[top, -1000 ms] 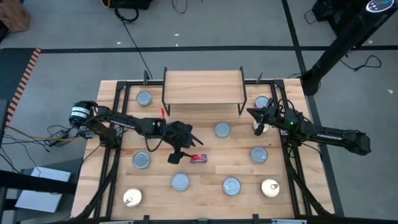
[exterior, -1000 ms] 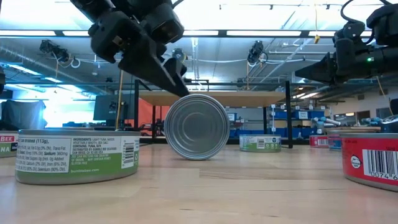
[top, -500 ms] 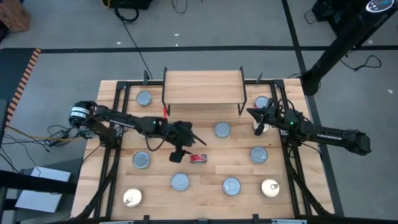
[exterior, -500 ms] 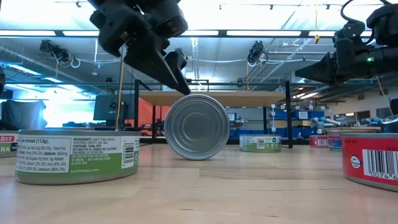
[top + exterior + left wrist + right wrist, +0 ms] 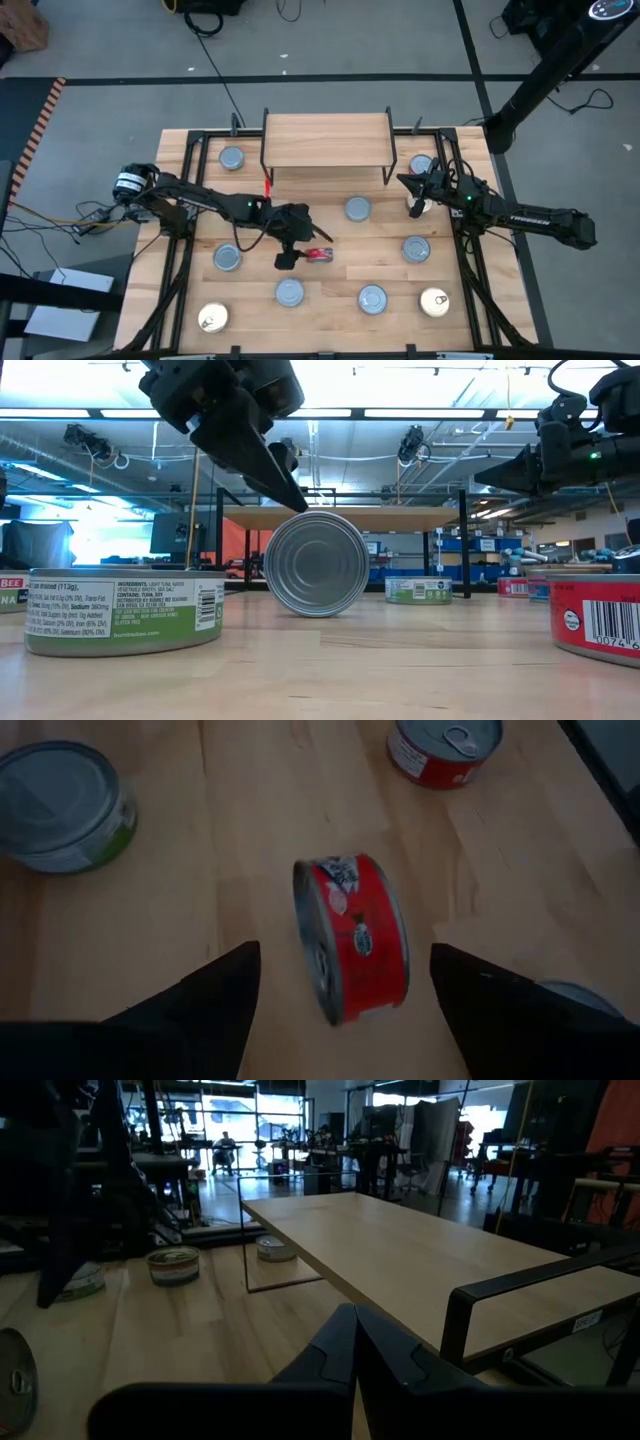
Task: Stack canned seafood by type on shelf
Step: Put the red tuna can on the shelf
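A red-labelled tin (image 5: 352, 935) stands on its edge on the tabletop, its silver bottom facing the low view (image 5: 316, 563). My left gripper (image 5: 342, 960) hovers open just above it and slants down, with one finger on each side and a gap to each. In the high view this gripper (image 5: 303, 247) is at the table's middle, beside the tin (image 5: 320, 256). The light-wood shelf (image 5: 326, 140) stands at the far edge with nothing on it. My right gripper (image 5: 403, 182) waits shut near the shelf's right end, seen also in its wrist view (image 5: 352, 1320).
Several flat tins lie scattered: silver-topped ones (image 5: 357, 209), (image 5: 227, 258), (image 5: 289, 292), (image 5: 372, 299), (image 5: 416, 249), (image 5: 232, 158), and gold-topped ones (image 5: 212, 318), (image 5: 434, 302). A green-labelled tin (image 5: 125, 610) and a red one (image 5: 600, 615) sit close to the low camera.
My left gripper has drifted a little toward the table's near edge and risen slightly while rolling about its own axis. It has stayed open over the red tin, which has not moved.
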Motion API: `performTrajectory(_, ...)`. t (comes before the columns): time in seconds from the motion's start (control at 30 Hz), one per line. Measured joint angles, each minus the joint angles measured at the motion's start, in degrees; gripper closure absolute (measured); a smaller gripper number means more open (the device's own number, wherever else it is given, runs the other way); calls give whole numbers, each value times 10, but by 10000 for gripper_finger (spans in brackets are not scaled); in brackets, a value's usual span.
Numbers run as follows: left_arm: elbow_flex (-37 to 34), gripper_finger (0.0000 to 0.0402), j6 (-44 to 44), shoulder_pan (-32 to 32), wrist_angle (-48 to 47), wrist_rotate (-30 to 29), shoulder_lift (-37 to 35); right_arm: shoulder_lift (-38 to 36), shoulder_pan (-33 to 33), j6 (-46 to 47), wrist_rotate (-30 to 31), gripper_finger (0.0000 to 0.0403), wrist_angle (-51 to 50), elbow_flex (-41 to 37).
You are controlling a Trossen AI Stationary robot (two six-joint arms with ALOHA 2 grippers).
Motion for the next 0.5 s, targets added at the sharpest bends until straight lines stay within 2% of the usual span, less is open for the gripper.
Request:
performTrajectory(0.17, 0, 100, -28, -19, 8, -55, 12, 0, 0, 0, 0, 384, 3, 0)
performTrajectory(0.3, 0, 100, -86, -21, 24, -55, 30, 2, 0, 0, -2, 384, 5, 0)
performTrajectory(0.5, -1, 100, -99, -28, 52, -56, 45, 2, 0, 0, 0, 384, 9, 0)
